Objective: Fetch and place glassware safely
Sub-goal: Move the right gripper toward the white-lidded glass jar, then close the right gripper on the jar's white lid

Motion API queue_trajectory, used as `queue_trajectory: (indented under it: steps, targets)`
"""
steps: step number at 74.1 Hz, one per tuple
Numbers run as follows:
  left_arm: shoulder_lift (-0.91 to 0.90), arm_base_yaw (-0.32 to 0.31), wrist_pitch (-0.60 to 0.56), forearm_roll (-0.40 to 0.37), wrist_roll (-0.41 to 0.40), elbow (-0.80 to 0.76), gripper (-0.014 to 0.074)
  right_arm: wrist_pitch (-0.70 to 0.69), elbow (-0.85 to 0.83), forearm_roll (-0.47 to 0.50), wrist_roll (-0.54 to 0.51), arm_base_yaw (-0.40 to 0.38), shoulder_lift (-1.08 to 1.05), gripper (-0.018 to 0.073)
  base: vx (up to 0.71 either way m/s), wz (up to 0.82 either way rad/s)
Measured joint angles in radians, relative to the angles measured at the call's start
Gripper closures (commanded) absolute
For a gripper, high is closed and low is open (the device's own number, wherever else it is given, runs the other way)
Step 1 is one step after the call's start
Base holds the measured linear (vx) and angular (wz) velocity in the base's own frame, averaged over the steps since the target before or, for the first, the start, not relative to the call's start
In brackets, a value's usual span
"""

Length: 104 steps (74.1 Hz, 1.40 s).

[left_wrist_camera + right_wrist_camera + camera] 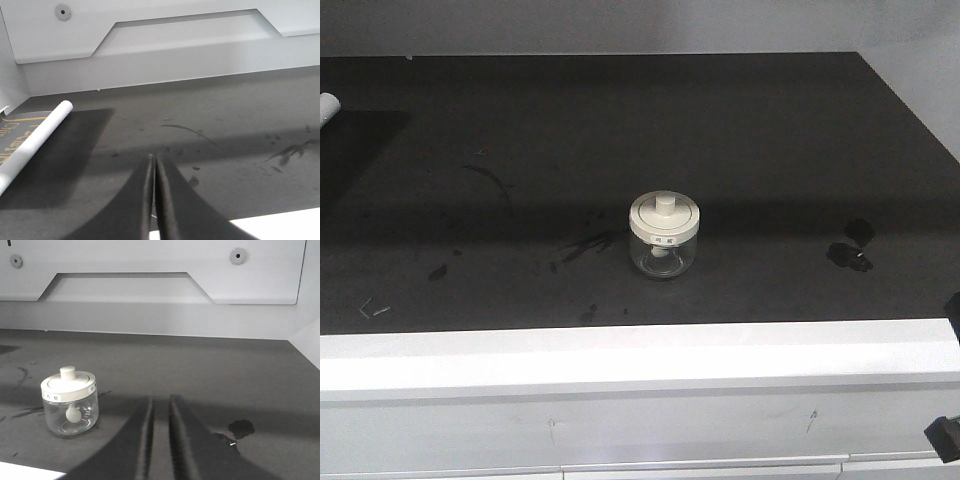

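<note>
The glass jar (pixel 664 236) is seen upright near the middle of the black countertop (pixel 520 180), a little towards the front edge. It is squat and clear, and it is capped by a round cream-white lid (pixel 664 215) with a central knob (pixel 664 203). A small label (pixel 665 239) is carried on the lid's rim. In the right wrist view a white bulb-shaped piece (pixel 73 414) is made out inside the glass, under the lid. Dark smears are noted on the surface beside the jar.

The right gripper (pixel 160 402) is held with its fingers parted by a narrow slit. Nothing is gripped and nothing is touched. It is kept low over the countertop and pointed towards the white back panel (pixel 150 270). The jar is placed to its left, well apart from the fingers (pixel 142 440). A dark stain (pixel 241 428) is seen just to the right.

The left gripper (pixel 154 165) is shown with its fingers pressed flat together and nothing between them. It is likewise held low and aimed at the back panel. A white rod (pixel 35 142) lies off to its left, untouched.
</note>
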Motion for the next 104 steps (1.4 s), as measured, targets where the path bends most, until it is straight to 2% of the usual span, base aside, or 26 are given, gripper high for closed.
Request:
queue_trajectory:
  steps: [13, 22, 34, 49, 66, 77, 94, 104]
  targets:
    - [0.0, 0.0, 0.0, 0.0, 0.0, 0.0, 0.0603, -0.002, 0.0, 0.0, 0.0, 0.0, 0.0, 0.0134, 0.0, 0.0]
    - [0.0, 0.0, 0.0, 0.0, 0.0, 0.0, 0.0603, -0.002, -0.001, 0.0, 0.0, 0.0, 0.0, 0.0076, 0.0, 0.0]
    - [0.0, 0.0, 0.0, 0.0, 0.0, 0.0, 0.0603, 0.01, -0.069, 0.0, 0.0, 0.0, 0.044, 0.0074, 0.0, 0.0]
    - [0.0, 0.0, 0.0, 0.0, 0.0, 0.0, 0.0603, -0.016, -0.228, 0.0, 0.004, 0.011, 0.252, 0.0074, 0.0, 0.0]
    - [0.0, 0.0, 0.0, 0.0, 0.0, 0.0, 0.0603, -0.17, -0.37, -0.063, 0.004, 0.165, 0.569, 0.0074, 0.0, 0.0]
    - [0.0, 0.0, 0.0, 0.0, 0.0, 0.0, 0.0603, -0.268, -0.453, -0.062, 0.014, 0.215, 0.796, 0.0074, 0.0, 0.0]
    - [0.0, 0.0, 0.0, 0.0, 0.0, 0.0, 0.0603, -0.379, -0.581, -0.071, 0.086, 0.222, 1.046, 0.0074, 0.0, 0.0]
    - [0.0, 0.0, 0.0, 0.0, 0.0, 0.0, 0.0603, -0.403, -0.655, -0.175, 0.17, 0.222, 1.145, 0.0074, 0.0, 0.0]
